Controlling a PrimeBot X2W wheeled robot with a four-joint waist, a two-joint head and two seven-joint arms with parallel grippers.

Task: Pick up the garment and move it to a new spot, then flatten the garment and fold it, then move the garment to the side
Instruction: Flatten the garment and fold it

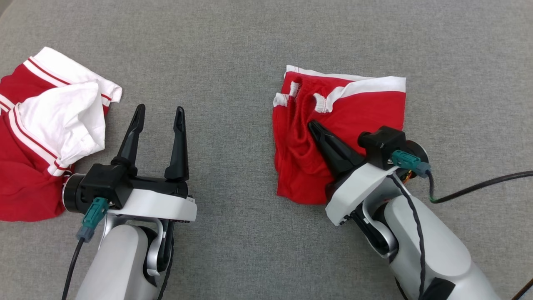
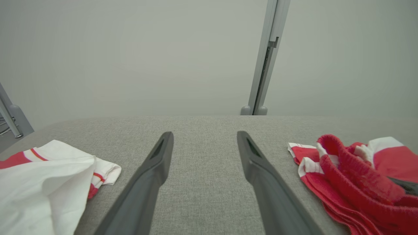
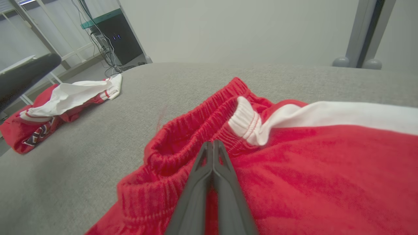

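Red shorts (image 1: pixel 354 121) lie bunched right of the grey fabric surface's (image 1: pixel 233 50) middle. Soft, light, floppy, so best pinched at the elastic waistband (image 3: pixel 196 127) — right gripper (image 1: pixel 312 123) fingers pressed together there — left gripper (image 1: pixel 160 109) fingers apart

The garment (image 1: pixel 354 112) is bright red, with a broad white band along one edge and white ribbed trim by its red elastic waistband. The second garment (image 1: pixel 37 137) is red and white with thin red stripes. The tabletop (image 1: pixel 233 62) is a speckled grey weave. The left gripper (image 1: pixel 160 108) and right gripper (image 1: pixel 312 124) have black jaws.
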